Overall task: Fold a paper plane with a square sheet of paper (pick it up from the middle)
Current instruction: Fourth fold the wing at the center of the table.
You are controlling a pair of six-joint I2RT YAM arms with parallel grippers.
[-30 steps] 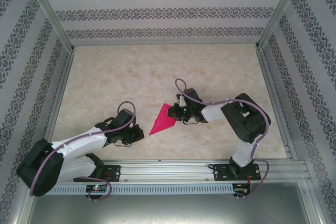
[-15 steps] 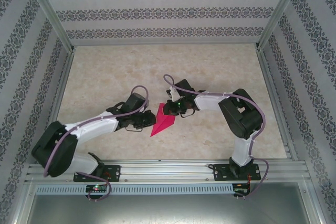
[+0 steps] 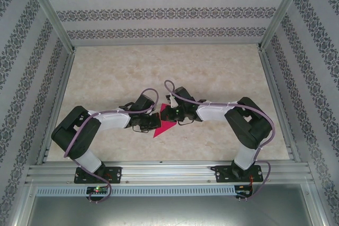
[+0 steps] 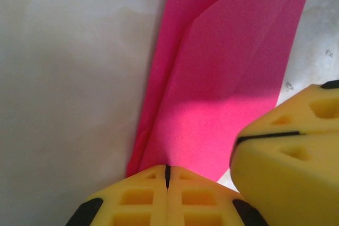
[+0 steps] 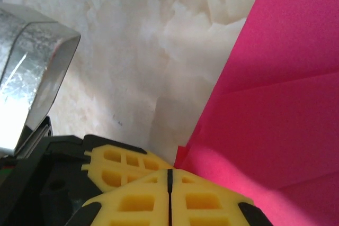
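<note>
In the view from above, a pink paper plane (image 3: 166,129) is seen on the beige marbled table (image 3: 159,67), a little nearer to the arm bases than the middle. Its pointed end is turned to the near left. Both arms are bent inward, so that the left gripper (image 3: 154,122) and the right gripper (image 3: 166,114) meet over the far part of the paper, very close to each other. The paper is partly covered by them.

In the left wrist view, the two yellow fingers (image 4: 143,202) of the left gripper are pressed together, with only a thin dark line between them. The folded paper, with its creases and layers visible, runs down to their tips and appears to be pinched there. At the right, one yellow finger (image 4: 288,152) of the other gripper is seen just beside it, over the edge of the paper.

In the right wrist view, the yellow fingers (image 5: 201,202) of the right gripper are also closed tightly. A corner of the pink paper is seen just beside the line between them and does not appear to be held. The rest of the paper spreads to the upper right, over the pale table.
</note>
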